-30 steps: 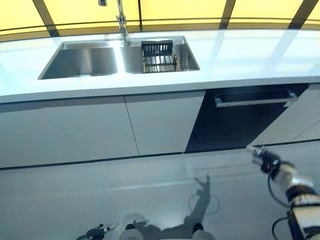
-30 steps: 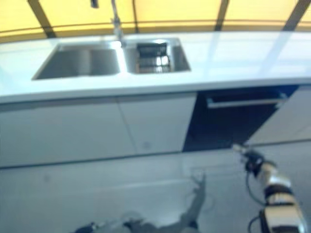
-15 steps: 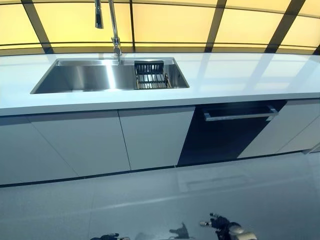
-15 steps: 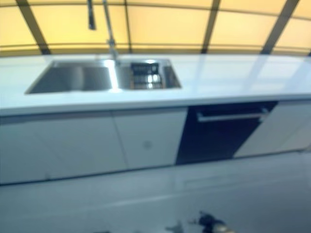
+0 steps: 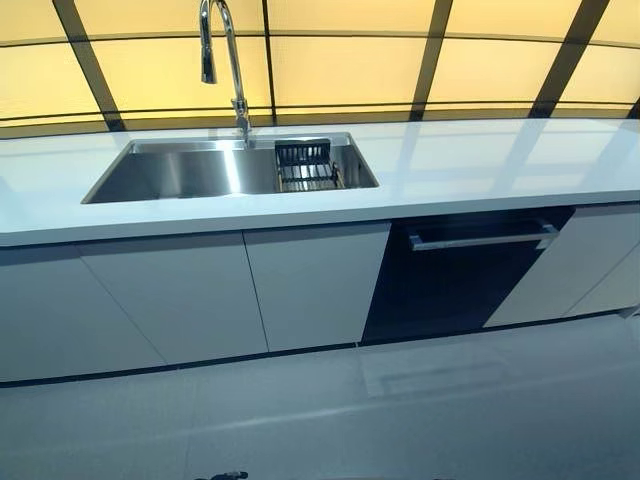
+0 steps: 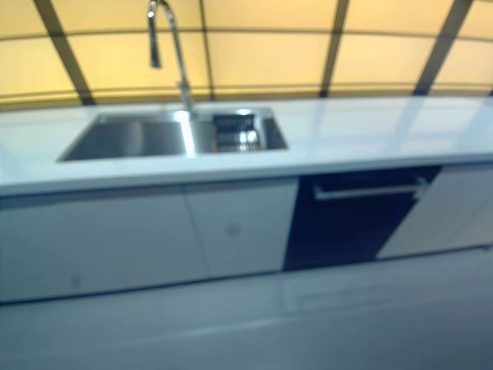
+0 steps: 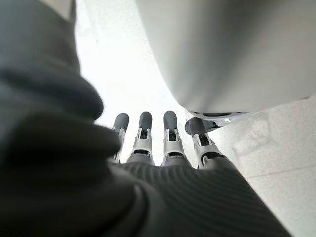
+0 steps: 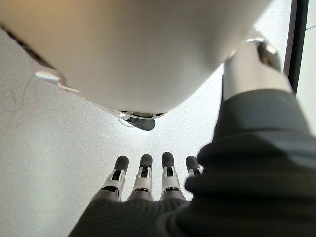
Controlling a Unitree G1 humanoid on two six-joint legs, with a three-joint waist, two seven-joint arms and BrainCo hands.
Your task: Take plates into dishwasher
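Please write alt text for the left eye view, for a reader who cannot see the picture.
A long white countertop holds a steel sink with a tall curved faucet and a dark rack in its right end. Below are white cabinet doors and a closed dark dishwasher with a bar handle. No plates show, and only a bit of the left hand shows at the bottom edge.

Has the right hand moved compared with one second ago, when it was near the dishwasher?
Yes. It has dropped away from the dishwasher and left both eye views; now it shows only in its wrist view, right hand hanging over the floor, fingers straight.
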